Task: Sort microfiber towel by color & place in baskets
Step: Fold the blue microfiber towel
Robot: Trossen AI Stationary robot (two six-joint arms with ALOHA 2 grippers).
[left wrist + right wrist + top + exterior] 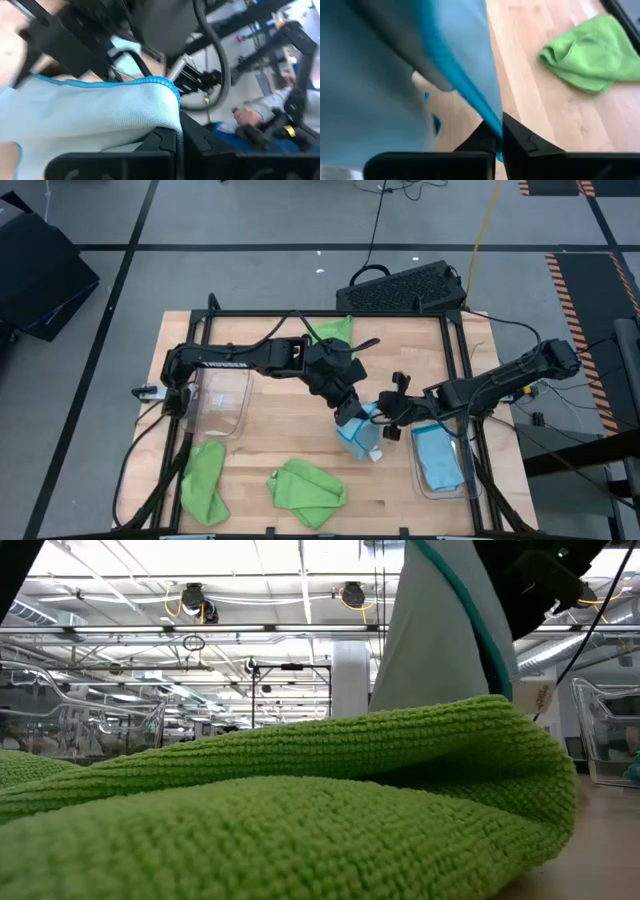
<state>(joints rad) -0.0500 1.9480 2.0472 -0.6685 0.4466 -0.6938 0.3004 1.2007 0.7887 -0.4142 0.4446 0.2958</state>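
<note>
Together the left gripper (352, 412) and right gripper (385, 420) pinch one blue towel (360, 435) near the table's (290, 430) middle. Both are closed on it. Their fingertips show in the wrist views.

1. the table (300, 430) is pale wood, smooth, with a visible grain and a soft sheen.
2. the green towels (306, 485) are cloth, matt, with a rough looped weave that shows plainly in the low view.
3. the blue towel (358, 435) is finer cloth, smooth and matt, edged in darker stitching.
4. the baskets (222, 402) are clear glossy plastic.
5. the arms (240, 357) are dark and matt.
</note>
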